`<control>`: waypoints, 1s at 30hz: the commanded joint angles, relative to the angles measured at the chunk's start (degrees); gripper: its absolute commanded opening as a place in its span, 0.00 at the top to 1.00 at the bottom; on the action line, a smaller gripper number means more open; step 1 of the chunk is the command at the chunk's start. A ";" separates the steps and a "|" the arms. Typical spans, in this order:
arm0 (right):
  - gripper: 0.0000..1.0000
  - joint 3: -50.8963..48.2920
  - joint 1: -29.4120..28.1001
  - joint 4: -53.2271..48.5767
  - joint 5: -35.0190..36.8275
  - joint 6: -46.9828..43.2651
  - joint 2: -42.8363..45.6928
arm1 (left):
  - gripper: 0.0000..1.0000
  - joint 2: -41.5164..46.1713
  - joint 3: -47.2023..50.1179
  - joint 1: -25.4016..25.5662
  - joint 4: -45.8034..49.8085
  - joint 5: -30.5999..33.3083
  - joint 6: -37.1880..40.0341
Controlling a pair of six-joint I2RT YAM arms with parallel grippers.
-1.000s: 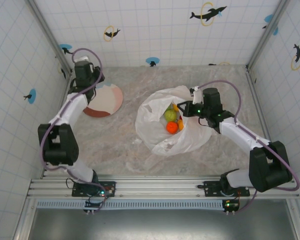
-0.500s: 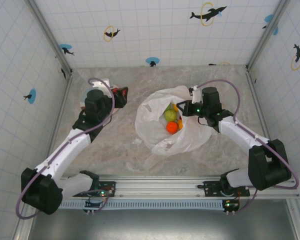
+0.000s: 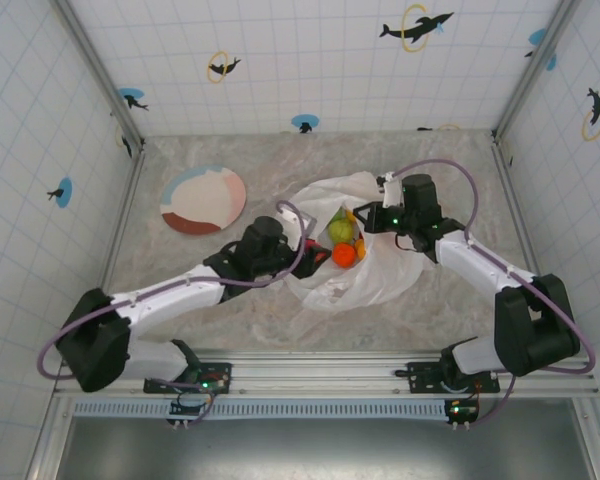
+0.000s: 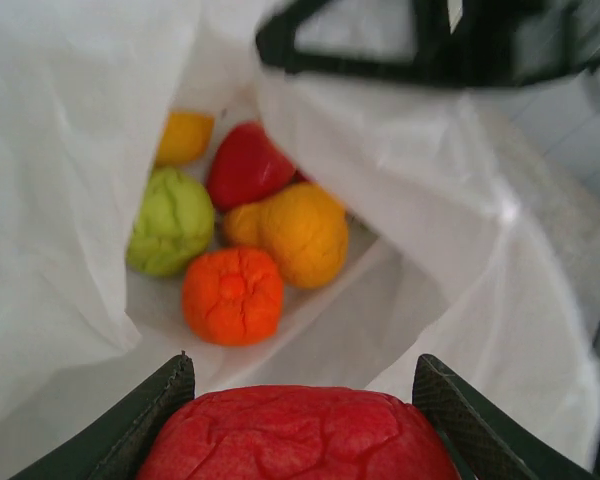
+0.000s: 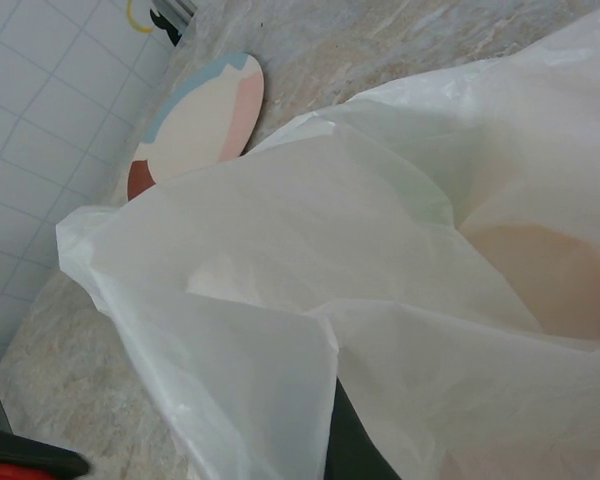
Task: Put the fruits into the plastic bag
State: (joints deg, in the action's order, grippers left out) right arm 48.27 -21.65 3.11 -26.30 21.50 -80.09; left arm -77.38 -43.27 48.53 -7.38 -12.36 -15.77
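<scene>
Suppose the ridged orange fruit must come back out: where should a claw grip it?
Likely grip the orange fruit across its round middle, descending into the open plastic bag: it lies uncovered, with bare bag beside it.

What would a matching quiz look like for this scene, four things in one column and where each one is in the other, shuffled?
1. wrinkled red fruit
2. green fruit
3. plate
4. right gripper

A. lying inside the plastic bag
B. on the table, left of the bag
C. pinching the bag's rim
D. between the fingers of the left gripper

Pairs: 1-D, 2-A, 3-B, 4-C.
</scene>
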 commanded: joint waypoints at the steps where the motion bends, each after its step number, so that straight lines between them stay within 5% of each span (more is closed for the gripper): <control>1: 1.00 2.94 0.07 -0.65 0.38 0.12 0.01 | 0.43 -4.82 -4.31 0.83 2.78 5.58 3.34; 6: 1.00 3.65 -0.06 -0.57 0.86 0.65 0.49 | 0.42 -11.13 -6.65 0.88 2.55 9.68 3.76; 14: 1.00 3.43 -1.11 0.84 0.03 2.42 -0.65 | 0.43 -21.93 -12.15 0.86 0.92 24.81 1.29; 30: 1.00 2.93 -1.11 0.88 0.11 2.26 -1.43 | 0.38 -31.77 -17.20 0.86 -5.43 28.52 -3.03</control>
State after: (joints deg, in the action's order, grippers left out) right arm 49.36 -22.50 2.87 -25.80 23.57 -80.88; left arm -107.57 -58.76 49.19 -11.27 14.37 -17.32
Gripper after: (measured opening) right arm 0.048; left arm 0.617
